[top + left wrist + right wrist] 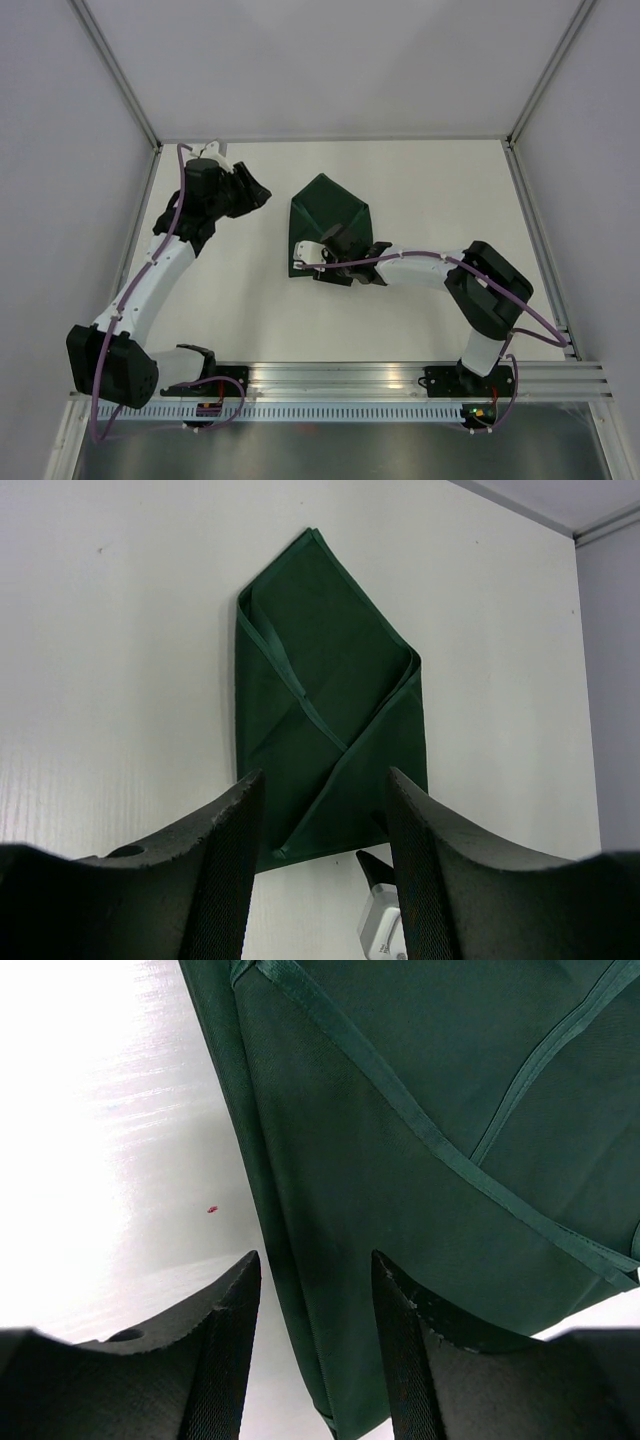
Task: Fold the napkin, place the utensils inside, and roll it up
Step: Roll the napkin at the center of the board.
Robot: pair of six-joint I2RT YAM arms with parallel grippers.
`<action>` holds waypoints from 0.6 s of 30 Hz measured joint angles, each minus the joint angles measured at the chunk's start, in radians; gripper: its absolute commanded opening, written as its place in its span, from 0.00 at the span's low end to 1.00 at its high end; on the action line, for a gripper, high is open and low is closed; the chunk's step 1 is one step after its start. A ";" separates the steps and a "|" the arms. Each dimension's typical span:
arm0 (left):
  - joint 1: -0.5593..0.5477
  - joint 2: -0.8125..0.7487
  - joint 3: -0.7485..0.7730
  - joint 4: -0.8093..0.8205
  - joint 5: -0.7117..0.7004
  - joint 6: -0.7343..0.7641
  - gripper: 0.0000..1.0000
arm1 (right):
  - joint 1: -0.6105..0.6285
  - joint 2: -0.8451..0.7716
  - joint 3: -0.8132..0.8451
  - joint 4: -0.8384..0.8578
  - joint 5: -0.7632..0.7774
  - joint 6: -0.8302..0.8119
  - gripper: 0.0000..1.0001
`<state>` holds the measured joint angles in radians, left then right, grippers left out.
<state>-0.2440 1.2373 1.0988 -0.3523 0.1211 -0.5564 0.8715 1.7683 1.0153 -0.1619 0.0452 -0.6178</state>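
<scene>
While the right claw (pixel 313 1260) hangs low over the napkin (pixel 420 1140), its two black fingers (pixel 225 1340) stand apart. In the gap between them runs the cloth's left edge, with bare white table (pixel 100 1160) beside it. Nothing looks pinched, though I cannot tell whether the pads touch the fabric. A tiny red speck (pixel 212 1209) sits on the table just left of that edge.

The dark green cloth fills the upper right of this wrist view, its hemmed flaps crossing one over the other. From above it lies folded to a point near the middle of the frame, the point aimed toward the far wall. The right arm (pixel 430 262) reaches in from the lower right to its near edge.

The left claw (pixel 322 775) is also open, holding nothing. In its own view the whole folded napkin shows beyond the fingertips, at the centre and apart from them. From above, this claw is in the upper left of the frame, well to the left of the cloth. The left arm (pixel 150 280) bends back to its base at the lower left, on the metal rail (pixel 400 375) along the bottom.
</scene>
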 measured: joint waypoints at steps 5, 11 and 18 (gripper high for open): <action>-0.038 0.015 -0.026 0.042 0.011 0.011 0.57 | 0.000 0.004 -0.011 0.009 0.002 -0.002 0.52; -0.077 0.021 -0.095 0.121 0.018 0.027 0.57 | 0.000 0.015 -0.012 0.019 0.002 -0.010 0.52; -0.077 0.022 -0.113 0.186 0.041 0.052 0.57 | 0.000 0.016 -0.018 0.029 0.002 -0.018 0.46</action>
<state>-0.3206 1.2591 0.9859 -0.1661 0.1619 -0.5041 0.8715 1.7844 0.9970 -0.1333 0.0467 -0.6361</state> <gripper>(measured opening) 0.569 0.475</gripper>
